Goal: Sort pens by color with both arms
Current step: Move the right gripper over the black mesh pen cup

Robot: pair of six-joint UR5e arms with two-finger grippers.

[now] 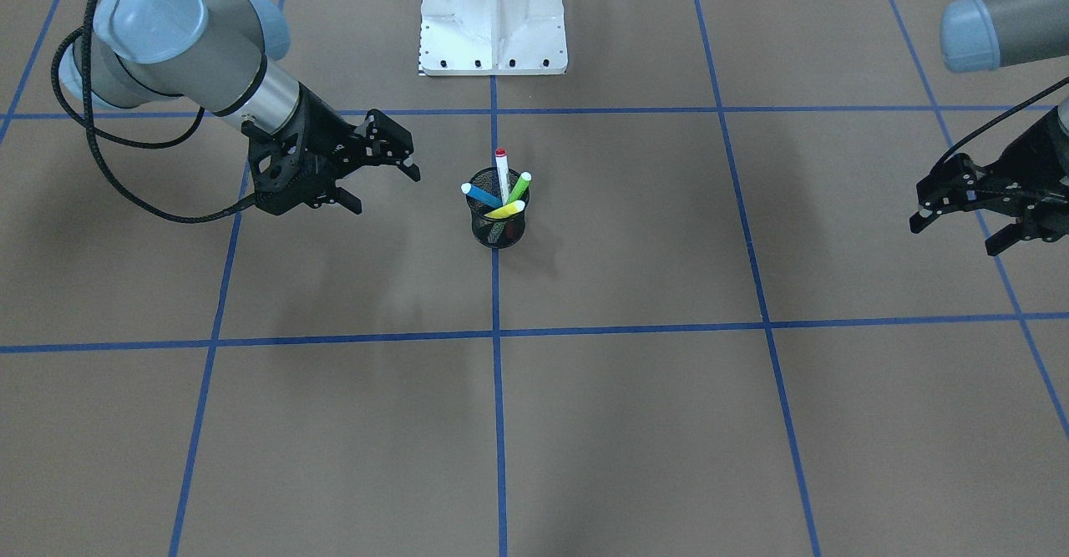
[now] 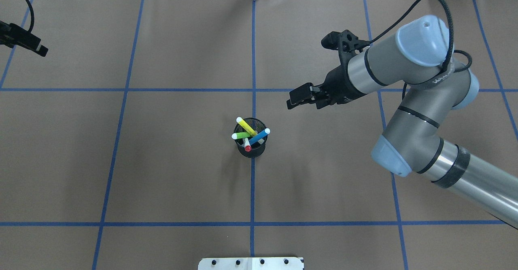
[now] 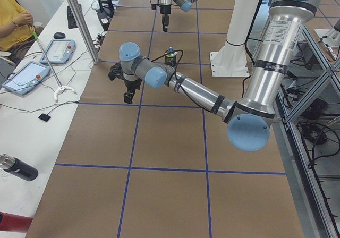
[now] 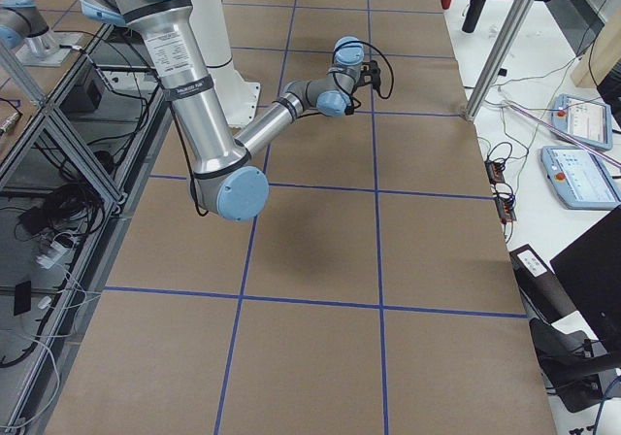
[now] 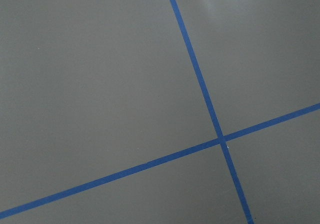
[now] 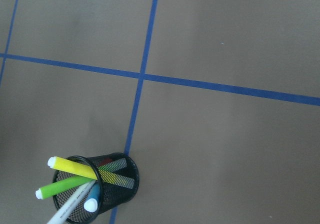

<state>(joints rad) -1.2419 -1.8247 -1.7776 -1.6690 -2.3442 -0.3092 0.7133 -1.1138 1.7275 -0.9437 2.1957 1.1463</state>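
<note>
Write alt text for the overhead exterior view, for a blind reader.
A black mesh cup stands central on a blue tape line, holding four pens: blue, green, yellow and red-capped. The right gripper hangs open beyond it to the right; the left gripper barely shows at the left edge.

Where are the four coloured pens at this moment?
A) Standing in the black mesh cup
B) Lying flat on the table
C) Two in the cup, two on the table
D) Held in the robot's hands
A: all four pens stand in the cup, while the right hand and left hand are open, empty and well clear of it.
</note>
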